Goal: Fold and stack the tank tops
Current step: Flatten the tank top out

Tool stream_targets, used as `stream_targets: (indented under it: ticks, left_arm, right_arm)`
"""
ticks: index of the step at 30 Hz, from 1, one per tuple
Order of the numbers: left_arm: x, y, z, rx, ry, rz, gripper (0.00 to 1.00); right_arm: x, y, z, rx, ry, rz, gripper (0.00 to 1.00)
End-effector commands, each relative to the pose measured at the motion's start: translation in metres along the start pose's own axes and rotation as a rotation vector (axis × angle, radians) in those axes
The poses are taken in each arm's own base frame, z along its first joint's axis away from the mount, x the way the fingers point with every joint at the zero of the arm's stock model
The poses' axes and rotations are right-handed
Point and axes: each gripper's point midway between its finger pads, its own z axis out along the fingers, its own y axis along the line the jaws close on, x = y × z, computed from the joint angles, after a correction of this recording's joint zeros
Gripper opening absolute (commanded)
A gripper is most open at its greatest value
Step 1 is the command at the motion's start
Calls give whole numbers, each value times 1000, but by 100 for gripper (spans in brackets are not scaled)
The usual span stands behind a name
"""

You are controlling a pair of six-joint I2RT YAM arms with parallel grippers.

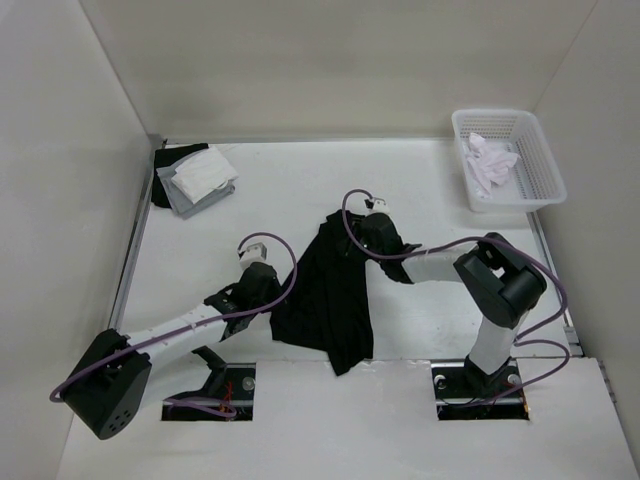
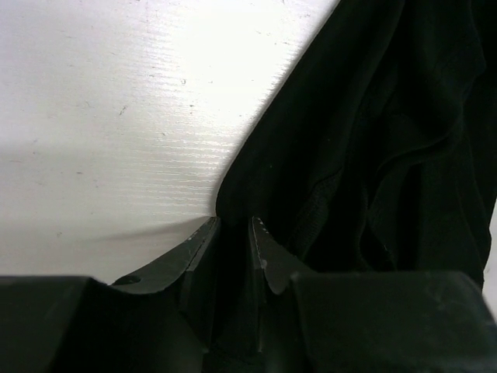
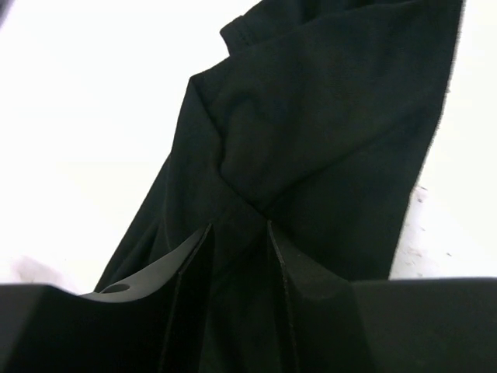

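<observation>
A long black tank top (image 1: pixel 335 290) lies crumpled on the white table between the two arms. My left gripper (image 1: pixel 272 292) is closing on its left edge; in the left wrist view the black cloth (image 2: pixel 373 140) runs between the jaws of that gripper (image 2: pixel 233 221). My right gripper (image 1: pixel 358 232) is closing on its upper part; in the right wrist view the cloth (image 3: pixel 326 116) bunches into the jaws of that gripper (image 3: pixel 239 225). A folded stack of white and grey tops (image 1: pixel 200 178) sits at the back left, on something black.
A white mesh basket (image 1: pixel 545 175) with white cloth (image 1: pixel 490 160) in it stands at the back right. White walls close in the table on the left, back and right. Two arm bases sit at the near edge.
</observation>
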Motion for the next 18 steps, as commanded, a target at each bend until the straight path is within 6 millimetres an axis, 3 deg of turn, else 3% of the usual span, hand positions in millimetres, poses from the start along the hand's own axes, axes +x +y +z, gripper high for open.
stream_targets:
  ticks: [1,6,9,14,18]
  left_arm:
    - [-4,-10,0,34,-12,-11,17]
    - [-8,-13,0,54,-22,-20,13]
    - [-17,-17,1,69,-55,-40,10]
    - [-56,-31,12,104,-159,-98,6]
    - [-93,-45,40,96,-218,-124,4]
  right_arm:
    - [-25,23,8,-85,-55,6,31]
    - [-27,27,12,-95,-52,9,15]
    - [-34,27,3,-94,-78,22,7]
    - [-61,36,-39,-123,-177,31,3]
    - [-88,28,-92,-135,-258,58,3]
